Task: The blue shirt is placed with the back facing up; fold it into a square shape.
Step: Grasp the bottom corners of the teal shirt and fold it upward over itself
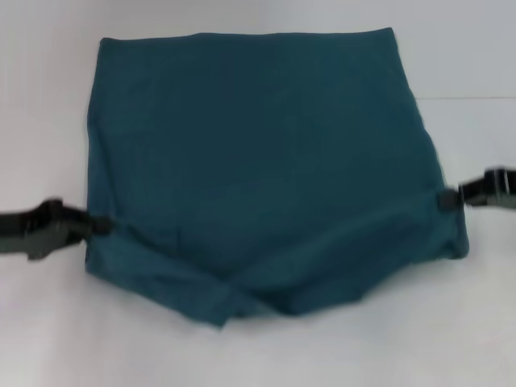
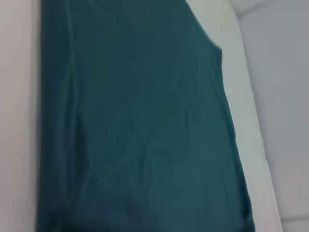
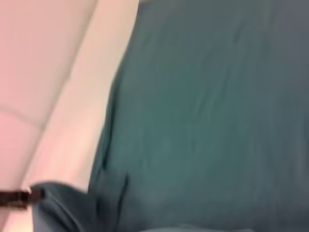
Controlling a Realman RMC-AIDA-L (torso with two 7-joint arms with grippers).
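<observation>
Head view: left gripper (image 1: 101,226) is pinching the blue shirt (image 1: 266,161) at its left edge, right gripper (image 1: 446,199) pinching the right edge. The shirt's spread across the worktop (image 1: 48,339); uneven pulling could skew that droopy near hem.

surface: white table (image 1: 258,355) | on it: blue shirt (image 1: 266,169), spread out

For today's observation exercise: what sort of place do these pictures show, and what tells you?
Probably a robot test bench: a plain white table with only a blue shirt on it, the left gripper and the right gripper at its two side edges.
</observation>
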